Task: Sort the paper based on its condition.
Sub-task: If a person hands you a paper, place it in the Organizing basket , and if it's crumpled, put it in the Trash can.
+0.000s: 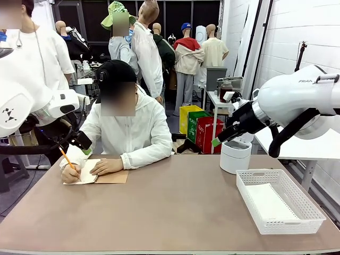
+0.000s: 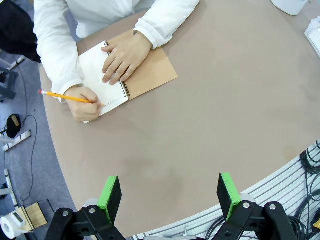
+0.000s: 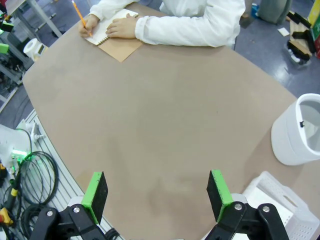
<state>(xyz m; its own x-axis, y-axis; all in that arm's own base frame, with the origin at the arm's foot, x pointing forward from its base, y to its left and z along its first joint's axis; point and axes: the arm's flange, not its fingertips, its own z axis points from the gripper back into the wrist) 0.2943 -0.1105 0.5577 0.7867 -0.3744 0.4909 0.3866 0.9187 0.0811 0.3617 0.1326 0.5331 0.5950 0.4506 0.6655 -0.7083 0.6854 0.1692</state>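
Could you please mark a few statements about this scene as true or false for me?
1. The person writes in the notebook with a pencil. True.
2. The left pincer holds a sheet. False: it is open and empty.
3. The bin lies tipped over. False: it stands upright beside the basket.
4. The right pincer is open. True.
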